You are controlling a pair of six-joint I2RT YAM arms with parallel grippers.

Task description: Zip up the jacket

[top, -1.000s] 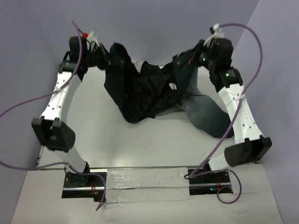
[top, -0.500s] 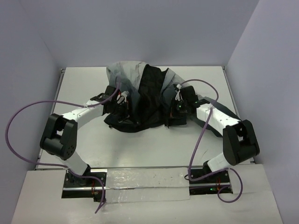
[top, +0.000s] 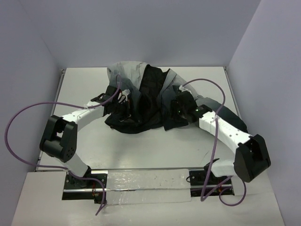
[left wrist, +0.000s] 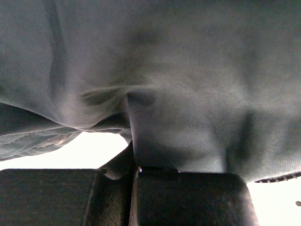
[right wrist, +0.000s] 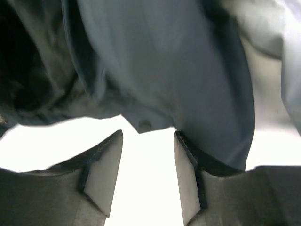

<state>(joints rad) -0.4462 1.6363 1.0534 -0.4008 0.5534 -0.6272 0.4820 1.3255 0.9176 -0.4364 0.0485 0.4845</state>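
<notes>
Arms are presenting white plastic link shells (top: 77, 115), black rounded joint housings (top: 59, 139) and looping purple cables (top: 202, 80); the dark grey flat-fingered right tool (right wrist: 147, 141) is showing plain faces.

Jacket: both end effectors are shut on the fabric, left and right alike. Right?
Not quite. The right end effector is open, its jaws apart with the jacket edge just beyond the gap, as the right wrist view shows. The left end effector is shut on the fabric, as you said.
</notes>
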